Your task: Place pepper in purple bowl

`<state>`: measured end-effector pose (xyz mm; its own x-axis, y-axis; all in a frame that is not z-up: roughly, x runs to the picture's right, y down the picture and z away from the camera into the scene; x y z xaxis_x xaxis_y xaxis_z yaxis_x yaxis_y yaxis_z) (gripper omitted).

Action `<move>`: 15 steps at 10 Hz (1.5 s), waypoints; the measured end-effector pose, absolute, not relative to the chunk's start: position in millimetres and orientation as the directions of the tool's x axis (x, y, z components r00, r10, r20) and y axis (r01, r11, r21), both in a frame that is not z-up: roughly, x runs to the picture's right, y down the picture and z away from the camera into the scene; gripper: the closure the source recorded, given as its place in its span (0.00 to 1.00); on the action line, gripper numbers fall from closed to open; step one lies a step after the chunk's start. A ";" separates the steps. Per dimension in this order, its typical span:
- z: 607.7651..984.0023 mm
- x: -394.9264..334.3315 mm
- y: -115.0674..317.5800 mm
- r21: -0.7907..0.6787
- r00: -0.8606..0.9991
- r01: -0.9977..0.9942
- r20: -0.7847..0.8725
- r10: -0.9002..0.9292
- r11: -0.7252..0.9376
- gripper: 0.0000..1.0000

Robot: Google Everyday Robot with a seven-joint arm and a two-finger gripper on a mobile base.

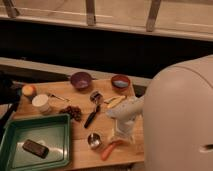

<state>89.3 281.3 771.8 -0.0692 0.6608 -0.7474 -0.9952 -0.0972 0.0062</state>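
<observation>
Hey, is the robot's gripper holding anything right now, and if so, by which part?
Nothing is held. The gripper hangs with open jaws just above the slender orange-red pepper, which lies on the wooden table.

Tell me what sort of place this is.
Probably a kitchen-style test bench, not a home kitchen: a wooden table holds a purple bowl, a pepper and a green tray. The gripper hangs open over the pepper.

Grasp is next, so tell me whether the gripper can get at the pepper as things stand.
Probably yes. The gripper hangs open just above the pepper, and nothing lies over it. The metal cup sits close beside the pepper but looks apart from it.
</observation>
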 end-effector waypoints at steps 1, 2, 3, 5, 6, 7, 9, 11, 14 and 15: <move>772.2 87.0 284.1 0.003 -0.064 -0.996 -0.755 0.653 -0.095 0.20; 772.8 84.9 287.5 -0.001 -0.059 -0.996 -0.763 0.644 -0.092 0.20; 773.3 83.3 290.3 -0.004 -0.055 -0.996 -0.769 0.637 -0.090 0.20; 775.7 78.5 300.4 -0.015 -0.039 -0.996 -0.788 0.614 -0.082 0.27; 777.3 77.0 303.8 -0.020 -0.032 -0.997 -0.794 0.607 -0.080 0.34; 778.8 74.9 306.8 -0.025 -0.027 -0.997 -0.801 0.598 -0.079 0.44; 777.9 75.5 307.0 -0.027 -0.024 -0.997 -0.805 0.593 -0.077 0.64; 774.5 78.5 302.5 -0.025 -0.026 -0.997 -0.804 0.594 -0.077 0.86; 773.0 75.7 299.6 -0.030 -0.023 -0.996 -0.803 0.595 -0.078 1.00; 772.7 77.1 299.2 -0.035 -0.027 -0.995 -0.795 0.605 -0.091 1.00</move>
<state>77.1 299.2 772.7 -0.0271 0.6054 -0.7954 -0.9952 -0.0910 -0.0354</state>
